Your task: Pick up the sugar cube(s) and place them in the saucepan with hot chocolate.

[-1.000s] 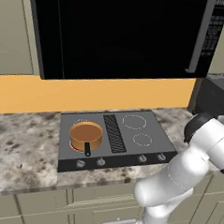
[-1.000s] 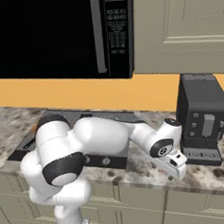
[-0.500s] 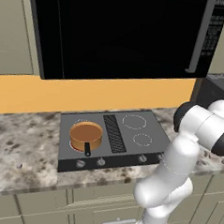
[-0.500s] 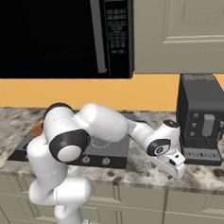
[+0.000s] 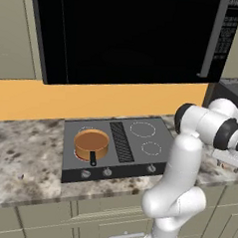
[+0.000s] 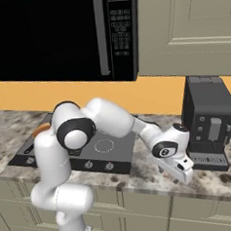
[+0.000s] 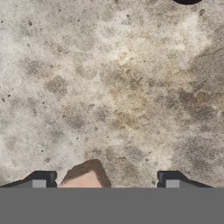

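A: Right, where is the saucepan (image 5: 91,144)?

B: Left base view: copper-orange, brown inside, on the front-left burner of the dark cooktop (image 5: 139,152). Its short black handle points toward 6 o'clock, at the knob row. In the right base view just an orange sliver (image 6: 41,129) shows behind the arm's shoulder.

A: And the end effector (image 6: 182,174)?

B: Right base view: low over the speckled countertop (image 6: 141,172), at about 3 o'clock from the cooktop, just in front of the black coffee machine (image 6: 208,123). The arm reaches well away from the saucepan.

A: Wide or narrow?

B: Wide. In the hand view the 2 dark fingertips (image 7: 41,179) stand far apart at the bottom edge, nothing gripped between them.

A: Anything under it?

B: A pinkish-tan, angular lump (image 7: 85,175) pokes up at 6 o'clock between the tips; cannot tell what it is. The rest is mottled stone, with a dark rim (image 7: 187,1) at 1 o'clock.

A: Sugar cubes?

B: Cannot pick them out on the speckle.
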### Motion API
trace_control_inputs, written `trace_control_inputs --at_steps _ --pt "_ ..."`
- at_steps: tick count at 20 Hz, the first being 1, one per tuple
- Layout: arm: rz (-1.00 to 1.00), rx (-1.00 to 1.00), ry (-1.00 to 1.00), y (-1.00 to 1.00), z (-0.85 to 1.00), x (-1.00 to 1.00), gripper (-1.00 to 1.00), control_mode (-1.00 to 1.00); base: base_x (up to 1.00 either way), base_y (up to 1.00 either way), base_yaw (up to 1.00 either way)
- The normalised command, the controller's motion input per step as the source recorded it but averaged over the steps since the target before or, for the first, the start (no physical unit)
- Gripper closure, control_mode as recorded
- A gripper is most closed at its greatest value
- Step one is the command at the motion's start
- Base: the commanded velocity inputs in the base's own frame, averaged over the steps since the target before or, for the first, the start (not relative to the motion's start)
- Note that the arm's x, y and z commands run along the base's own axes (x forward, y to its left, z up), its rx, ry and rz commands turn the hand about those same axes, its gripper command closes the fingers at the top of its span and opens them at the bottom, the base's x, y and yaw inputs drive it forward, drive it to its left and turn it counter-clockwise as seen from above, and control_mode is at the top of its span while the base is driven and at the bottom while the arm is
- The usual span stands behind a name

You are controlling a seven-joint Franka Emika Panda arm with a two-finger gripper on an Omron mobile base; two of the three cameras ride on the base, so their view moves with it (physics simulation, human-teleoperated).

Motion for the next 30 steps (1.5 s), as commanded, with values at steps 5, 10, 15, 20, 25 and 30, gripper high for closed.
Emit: trace_control_inputs --at_steps 5,10,15,20,25,30 --pt "0.00 0.00 0.00 0.00 -0.14 0.08 -1.00 -1.00 0.00 0.00 0.00" --pt "0.00 0.00 0.00 0.00 -0.10 0.00 -1.00 -1.00 0.00 0.00 0.00" --pt "0.02 0.00 0.00 0.05 -0.12 0.00 -1.00 -1.00 0.00 0.00 0.00" --pt "0.06 0.00 0.00 0.12 -0.05 0.00 -1.00 -1.00 0.00 0.00 0.00" --pt "0.07 0.00 0.00 0.16 0.00 0.00 -1.00 -1.00 0.00 0.00 0.00" --pt "0.06 0.00 0.00 0.10 0.00 0.00 -1.00 -1.00 0.00 0.00 0.00"
